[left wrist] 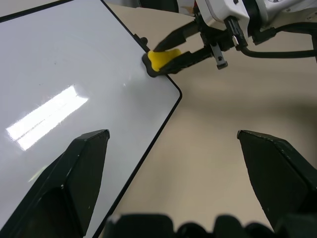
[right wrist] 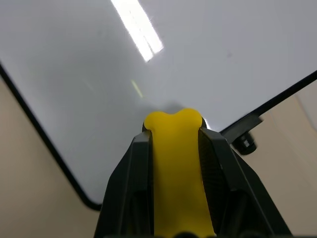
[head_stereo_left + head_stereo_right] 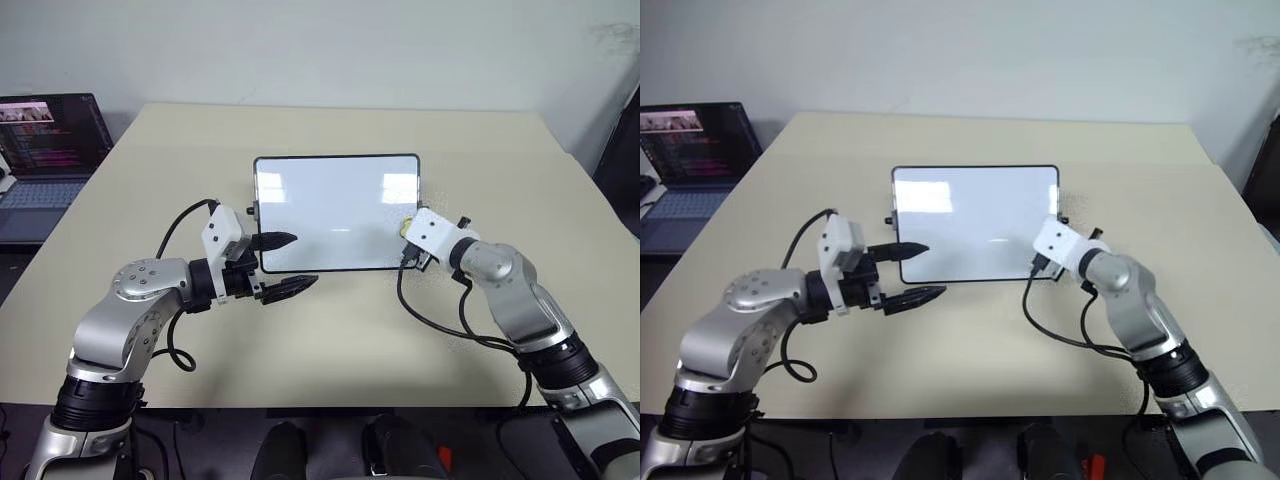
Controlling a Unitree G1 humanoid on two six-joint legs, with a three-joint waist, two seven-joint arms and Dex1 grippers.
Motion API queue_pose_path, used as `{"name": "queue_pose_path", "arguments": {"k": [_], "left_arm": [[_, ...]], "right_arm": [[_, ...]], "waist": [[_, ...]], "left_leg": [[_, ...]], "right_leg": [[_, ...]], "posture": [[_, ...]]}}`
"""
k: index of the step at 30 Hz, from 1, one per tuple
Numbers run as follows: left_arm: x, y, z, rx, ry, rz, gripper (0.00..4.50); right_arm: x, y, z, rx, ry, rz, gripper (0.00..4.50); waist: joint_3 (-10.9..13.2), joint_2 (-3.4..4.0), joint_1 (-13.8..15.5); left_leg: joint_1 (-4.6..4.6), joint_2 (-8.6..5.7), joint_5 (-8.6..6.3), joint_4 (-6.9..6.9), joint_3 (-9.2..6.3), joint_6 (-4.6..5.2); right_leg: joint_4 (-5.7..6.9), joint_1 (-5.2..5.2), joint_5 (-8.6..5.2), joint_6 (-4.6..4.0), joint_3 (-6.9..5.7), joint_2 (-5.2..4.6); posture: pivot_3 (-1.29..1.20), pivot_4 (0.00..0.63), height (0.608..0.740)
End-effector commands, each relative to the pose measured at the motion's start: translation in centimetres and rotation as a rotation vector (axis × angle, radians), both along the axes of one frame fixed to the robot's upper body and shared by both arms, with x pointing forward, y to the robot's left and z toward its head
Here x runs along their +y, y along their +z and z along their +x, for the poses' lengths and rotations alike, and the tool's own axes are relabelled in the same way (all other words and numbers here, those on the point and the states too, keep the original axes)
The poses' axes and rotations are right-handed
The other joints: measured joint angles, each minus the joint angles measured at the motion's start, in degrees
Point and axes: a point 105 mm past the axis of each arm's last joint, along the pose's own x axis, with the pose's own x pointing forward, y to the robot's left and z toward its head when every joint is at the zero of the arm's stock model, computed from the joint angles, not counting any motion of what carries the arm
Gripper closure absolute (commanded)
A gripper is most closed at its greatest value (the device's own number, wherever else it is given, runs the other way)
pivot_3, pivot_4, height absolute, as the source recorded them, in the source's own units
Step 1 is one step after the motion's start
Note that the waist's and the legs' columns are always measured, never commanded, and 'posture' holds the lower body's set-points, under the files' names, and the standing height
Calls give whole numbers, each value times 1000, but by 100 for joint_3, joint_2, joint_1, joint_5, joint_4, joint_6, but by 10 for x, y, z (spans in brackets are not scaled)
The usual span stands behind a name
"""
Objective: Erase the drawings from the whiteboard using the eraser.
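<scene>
The whiteboard (image 3: 335, 215) stands in the middle of the table, and its glossy face shows only light reflections; the drawings are out of view. My right gripper (image 2: 173, 130) is shut on the yellow eraser (image 1: 161, 58). The eraser's tip rests at the board's right edge, close to the small black knob (image 2: 245, 144). In front of the board's lower left corner, my left gripper (image 3: 303, 260) hangs open with nothing between its black fingers (image 1: 79, 168). One finger is in front of the white surface and the other is just off the lower edge.
An open laptop (image 3: 50, 150) sits at the far left, beyond the table's edge. The beige table (image 3: 330, 340) stretches bare around the board. Black cables (image 3: 440, 325) loop from my right wrist over the table in front of the board.
</scene>
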Motion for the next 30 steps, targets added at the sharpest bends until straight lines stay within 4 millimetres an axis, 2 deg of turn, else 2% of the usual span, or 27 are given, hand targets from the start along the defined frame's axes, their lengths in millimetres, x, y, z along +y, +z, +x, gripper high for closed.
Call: {"name": "queue_pose_path", "arguments": {"k": [1, 5, 11, 15, 18, 20, 25, 30], "left_arm": [[-3, 12, -4, -49, -19, -11, 0], [-3, 13, -4, -48, -23, -12, 0], [-5, 13, -5, -49, -31, -12, 0], [-5, 13, -6, -46, -39, -10, 0], [-5, 13, -6, -47, -41, -8, 0], [-5, 14, -5, -49, -41, -6, 0], [-3, 15, -4, -53, -31, -4, 0], [-6, 16, -2, -52, -40, -24, 0]], "right_arm": [[-5, -15, -3, 75, -18, -21, 3542], [0, -2, 0, 29, -9, 5, 3596], [15, 38, 11, -117, -7, 103, 3703], [27, 56, 17, -193, -6, 168, 3775], [32, 52, 20, -192, -6, 171, 3860], [37, 43, 17, -155, 19, 167, 3864], [55, 18, -3, -17, 122, 159, 3990], [48, 22, -5, -32, 100, 177, 4223]], "waist": [[0, 0, -12], [0, 0, -14], [5, 3, -54], [7, 4, -49], [6, 4, -16], [7, 4, 2], [6, 3, -3], [6, 4, -1]], "left_leg": [[2, 0, 0, 0, 1, 0], [2, 0, 0, -1, 0, 0], [2, 0, 0, -2, 3, 0], [-16, 0, -1, -7, 0, -1], [-29, 1, -3, -8, -5, -3], [-36, 2, -5, -12, -6, -4], [-40, 3, -9, -14, -6, -5], [-36, 2, -9, -11, -9, -5]], "right_leg": [[0, 0, 0, 0, 1, 1], [1, 0, 0, 0, 0, 2], [2, -3, 0, 0, 4, 3], [-1, -15, -1, -1, -1, 3], [-9, -21, 1, -5, -6, 1], [-24, -21, 5, -12, -9, 1], [-39, -20, 8, -17, -8, -2], [-33, -18, 3, -8, -13, -1]], "posture": [[0, 150, 740], [0, 150, 740], [0, 150, 740], [0, 150, 740], [0, 150, 740], [0, 150, 740], [0, 150, 740], [0, 150, 740]]}}
